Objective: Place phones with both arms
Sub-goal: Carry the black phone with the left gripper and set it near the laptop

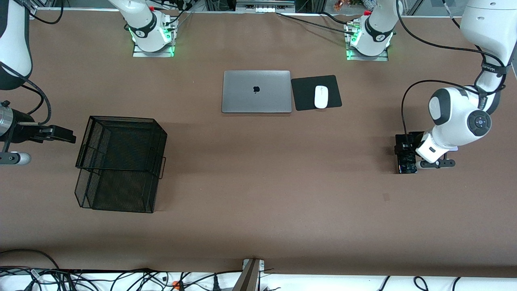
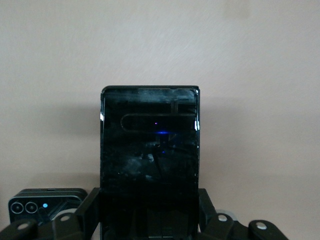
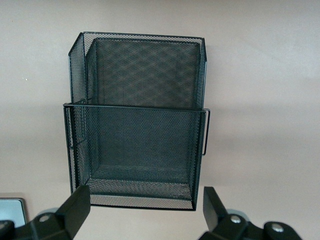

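Left gripper (image 2: 150, 220): fingers clamped on the long black phone (image 2: 149, 160), just above the table.
Right gripper (image 3: 146, 207): jaws wide apart, holding nothing, waiting beside the mesh basket (image 3: 137, 120).

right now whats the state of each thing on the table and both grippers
long black phone: lifted off the table, clamped at its sides
left gripper: shut on the long black phone
right gripper: open, holding nothing, beside the mesh basket
mesh basket: nothing visible inside
laptop: lid closed
mouse: on its black pad
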`<move>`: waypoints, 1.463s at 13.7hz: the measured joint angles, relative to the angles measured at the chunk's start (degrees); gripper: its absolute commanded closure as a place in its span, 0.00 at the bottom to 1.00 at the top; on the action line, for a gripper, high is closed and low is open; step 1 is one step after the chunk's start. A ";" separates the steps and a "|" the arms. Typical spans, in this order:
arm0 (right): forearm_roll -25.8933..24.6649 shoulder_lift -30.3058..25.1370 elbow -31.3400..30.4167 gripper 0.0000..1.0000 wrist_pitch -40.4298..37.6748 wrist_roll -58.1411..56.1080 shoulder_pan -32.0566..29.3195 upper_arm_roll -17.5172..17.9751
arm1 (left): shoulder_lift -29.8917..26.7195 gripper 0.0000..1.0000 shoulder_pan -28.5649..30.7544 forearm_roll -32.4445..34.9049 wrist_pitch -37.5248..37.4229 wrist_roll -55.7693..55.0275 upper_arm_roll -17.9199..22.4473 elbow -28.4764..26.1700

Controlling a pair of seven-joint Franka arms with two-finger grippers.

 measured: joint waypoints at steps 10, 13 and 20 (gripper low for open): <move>0.01 0.01 0.00 0.00 0.02 0.00 0.02 0.04 | 7.18 1.00 -25.69 0.00 -0.51 -31.93 -0.69 11.07; 0.01 0.02 -0.01 0.00 0.03 0.00 0.01 0.04 | 10.23 1.00 -35.57 0.05 -0.94 -41.30 -0.13 17.27; 0.01 0.03 -0.02 0.00 0.04 0.00 0.01 0.04 | 24.19 1.00 -56.39 7.58 -1.80 -59.28 5.56 33.56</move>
